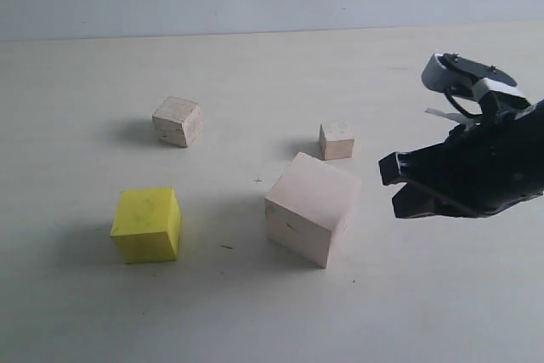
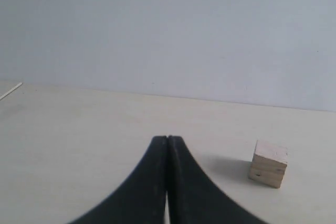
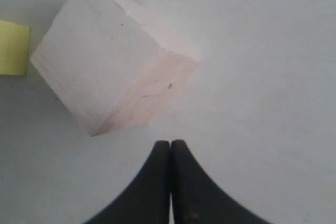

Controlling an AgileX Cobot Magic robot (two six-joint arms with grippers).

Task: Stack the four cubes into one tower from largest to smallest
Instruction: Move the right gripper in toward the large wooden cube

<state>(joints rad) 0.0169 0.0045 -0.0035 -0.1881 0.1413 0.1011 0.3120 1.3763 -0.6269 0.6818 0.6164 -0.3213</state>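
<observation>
Four cubes lie apart on the pale tabletop point(image 1: 425, 312), none stacked yet. The large pale wood cube point(image 1: 310, 208) sits about midway across, turned so that one corner faces the near edge. The tiny pale wood cube point(image 1: 337, 139) stands just beyond it toward the far edge. The medium bright yellow cube point(image 1: 147, 224) is well off toward the left edge, and the smaller grainy wood cube point(image 1: 178, 121) lies beyond that, nearer the far edge.

The right claw point(image 1: 393, 189) hovers near the large cube on its right-edge side, clenched and empty. The left claw point(image 2: 167, 145) is likewise clenched on nothing.

The large cube looks fit to serve as the base where it stands, so the yellow cube is probably next. A good lift would mean spreading the claw wide before descending, taking two flat opposite faces squarely, then setting the cube down centred and turned to match the base's angle.
</observation>
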